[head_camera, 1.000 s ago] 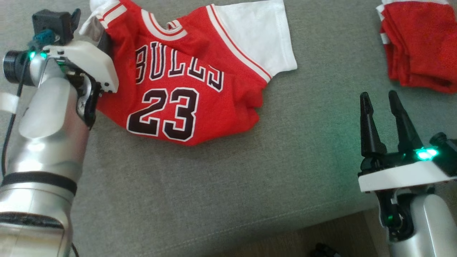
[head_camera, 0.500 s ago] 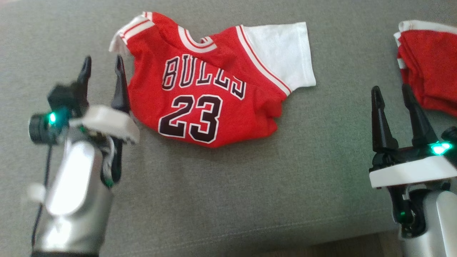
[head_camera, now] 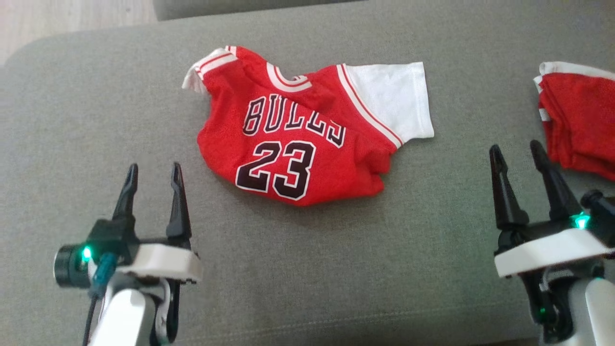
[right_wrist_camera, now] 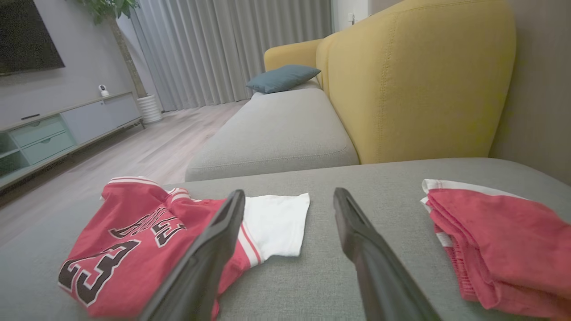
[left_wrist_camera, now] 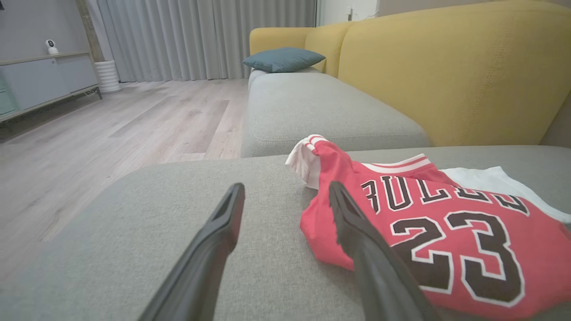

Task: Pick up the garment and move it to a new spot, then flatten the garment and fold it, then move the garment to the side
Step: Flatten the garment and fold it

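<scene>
Head view high above the grey cushion (head_camera: 336,269), looking steeply down, left wrist view low over the cushion's left side, close to the jersey (left_wrist_camera: 428,200), facing the far yellow backrest (left_wrist_camera: 446,76), right wrist view equally low on the right — all three share the jersey.

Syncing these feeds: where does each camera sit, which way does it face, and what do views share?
Head view: from the head, downward at the jersey on the cushion; left gripper, right gripper below.
Left wrist view: wrist-mounted, along the left fingers; jersey at right.
Right wrist view: wrist-mounted, along the right fingers; jersey left, folded garment right.
All share the jersey.
</scene>
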